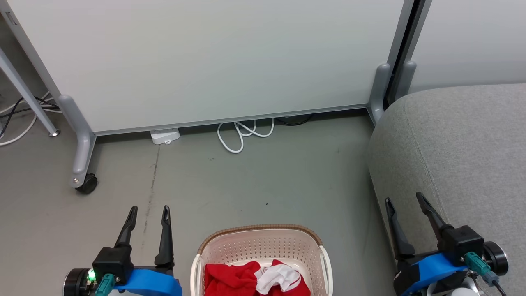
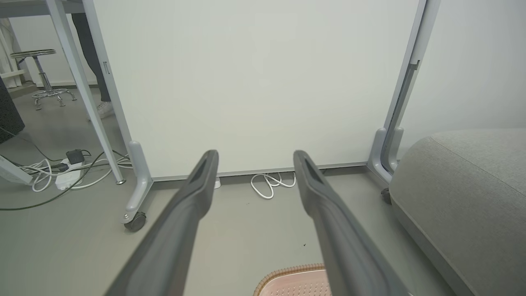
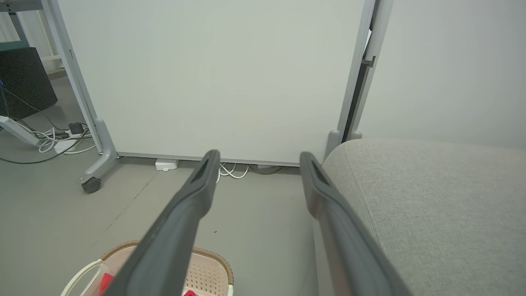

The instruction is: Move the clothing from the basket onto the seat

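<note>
Low between the left tool (image 1: 149, 208) and right tool (image 1: 403, 197), the basket (image 1: 263, 227) sits on the floor (image 1: 246, 185) with red and white clothing (image 1: 230, 277) inside. Both tools hang released, fingers apart, empty. Right of the basket stands the seat (image 1: 464, 156).

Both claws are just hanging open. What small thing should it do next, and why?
Probably lower the left gripper toward the clothing in the basket: it and the right gripper stand open, holding nothing.
</note>
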